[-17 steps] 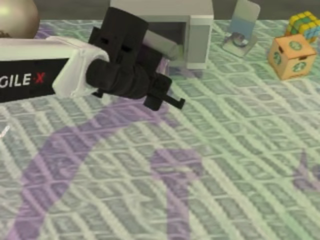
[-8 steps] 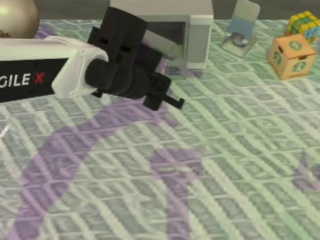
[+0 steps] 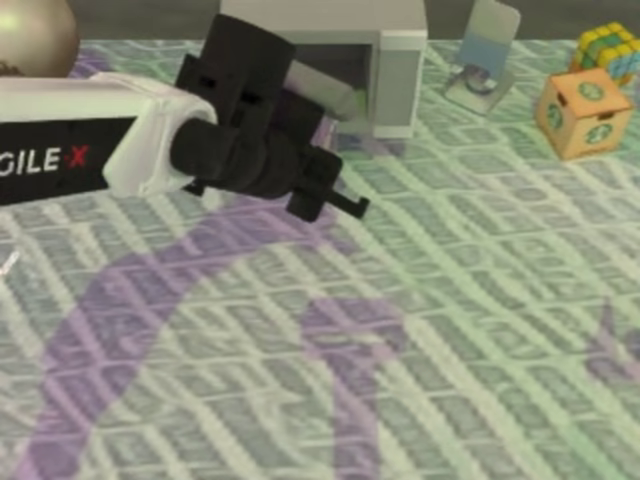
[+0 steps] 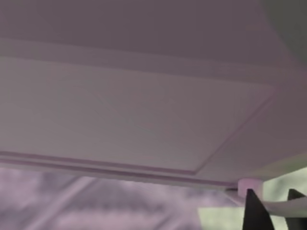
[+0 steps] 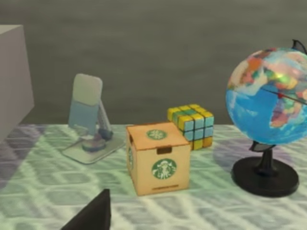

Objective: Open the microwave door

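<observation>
Upper centre of the top view: found the microwave (image 3: 395,70) against the far edge of the patterned table (image 3: 450,330), with the microwave door (image 3: 338,100) already swung partly out toward the lower left, hinged on its left side, free edge pointing into the room. Found the left gripper (image 3: 345,203) just below and in front of that door, reaching in from the left edge of the frame. Judged the door to lie up and slightly left of the gripper, its long axis running roughly across the picture.

Saw, in the left wrist view, the door filling nearly everything, very close, and two dark fingertips (image 4: 252,211) at the lower right, set a little apart with nothing clearly gripped between them. Could not tell whether either tip touched the door's lower edge.

Judged the left arm far nearer, so any further swing fell to it.

Noted the right gripper (image 5: 91,216) parked out of the top view. Noted a phone stand (image 3: 485,60), an orange box (image 3: 583,112) and a colour cube (image 3: 608,50) at upper right, well apart from the door's sweep. Spotted nothing in the way.
</observation>
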`<state>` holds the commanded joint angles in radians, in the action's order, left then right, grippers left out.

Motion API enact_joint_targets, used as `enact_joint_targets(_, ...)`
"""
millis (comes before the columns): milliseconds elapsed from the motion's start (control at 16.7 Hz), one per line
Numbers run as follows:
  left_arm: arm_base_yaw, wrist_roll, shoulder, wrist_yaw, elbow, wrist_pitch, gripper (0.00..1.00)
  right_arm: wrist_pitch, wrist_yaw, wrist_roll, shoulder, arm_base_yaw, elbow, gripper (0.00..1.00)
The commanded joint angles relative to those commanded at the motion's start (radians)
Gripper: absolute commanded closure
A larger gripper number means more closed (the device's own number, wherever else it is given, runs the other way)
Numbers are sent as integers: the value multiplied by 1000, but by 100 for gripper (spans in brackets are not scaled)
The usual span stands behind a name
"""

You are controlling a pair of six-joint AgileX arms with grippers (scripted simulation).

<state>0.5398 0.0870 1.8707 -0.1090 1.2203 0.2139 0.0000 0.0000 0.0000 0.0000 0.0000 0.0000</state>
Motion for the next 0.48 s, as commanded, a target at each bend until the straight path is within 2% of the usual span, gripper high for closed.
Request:
enact_joint_targets(240,0,0,0,0,0,0,100,0,0,0,0,0,0,0)
enact_joint_targets(480,-5,22,-7,-25,-12,3,100,0,0,0,0,0,0,0)
